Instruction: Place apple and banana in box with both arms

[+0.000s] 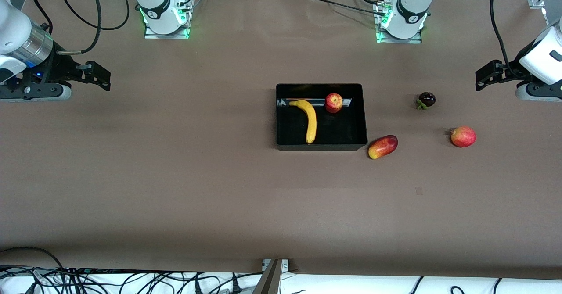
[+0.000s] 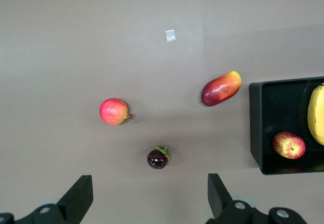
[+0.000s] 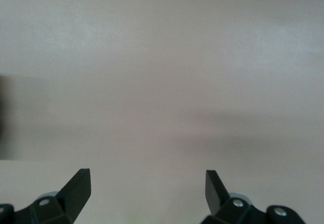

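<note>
Front view: one banana point(image 1: 308, 120), one apple point(image 1: 333, 102) in box point(image 1: 321, 145); both claws apart, empty.

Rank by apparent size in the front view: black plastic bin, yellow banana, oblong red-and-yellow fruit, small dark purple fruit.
1. Glossy black rectangular bin
2. Curved yellow banana
3. Oblong red-and-yellow mango-like fruit
4. Small dark purple round fruit

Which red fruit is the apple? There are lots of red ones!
Find the glossy black rectangular plastic box in the middle of the brown table. Inside, beside the long curved yellow banana, sits the small round red apple. Only this red fruit is in the box; the oblong red-and-yellow fruit and round pinkish-red fruit lie outside.
</note>
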